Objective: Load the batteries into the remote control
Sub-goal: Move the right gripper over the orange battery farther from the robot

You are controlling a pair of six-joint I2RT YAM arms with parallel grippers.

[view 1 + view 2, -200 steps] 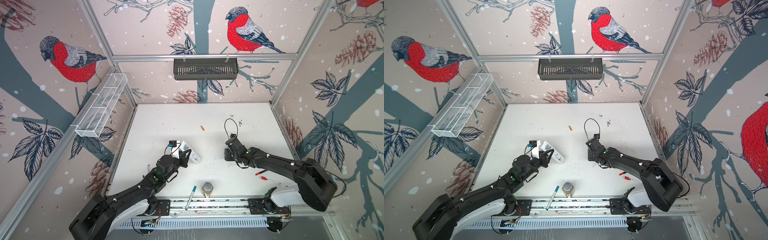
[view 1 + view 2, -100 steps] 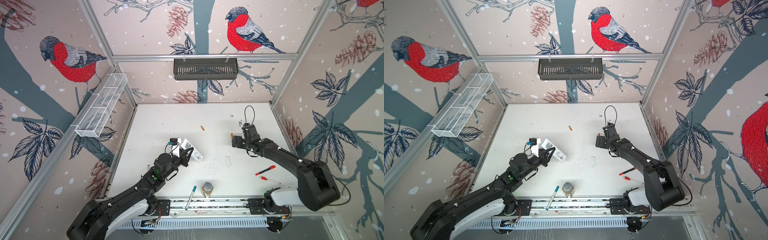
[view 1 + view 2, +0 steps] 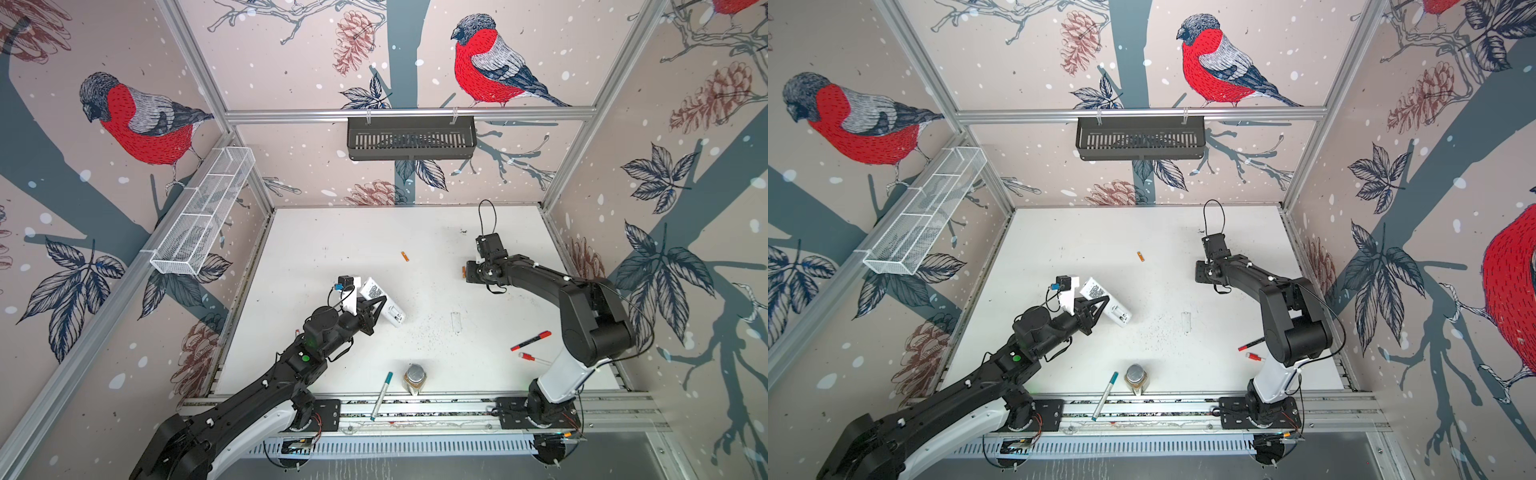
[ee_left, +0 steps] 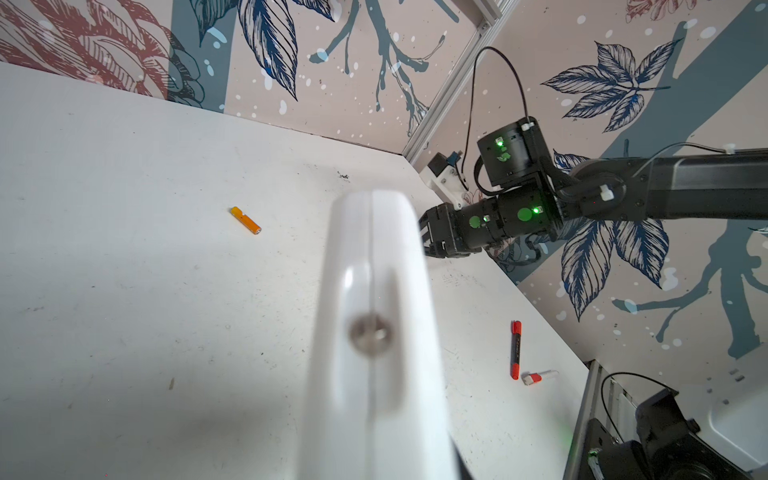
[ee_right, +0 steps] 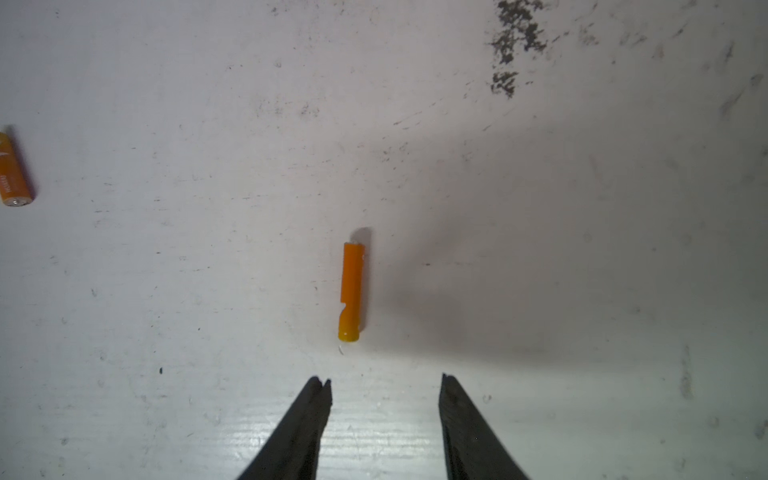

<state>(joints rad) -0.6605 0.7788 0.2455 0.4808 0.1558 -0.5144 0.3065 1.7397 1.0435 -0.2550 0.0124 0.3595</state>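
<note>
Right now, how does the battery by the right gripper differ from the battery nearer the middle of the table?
Place: the right battery lies just ahead of the open right gripper; the middle battery lies alone, farther from it.
Visibility: in both top views the middle battery shows whole; the right battery hardly shows beside the gripper.
Both are orange, lie flat on the table, unheld.
</note>
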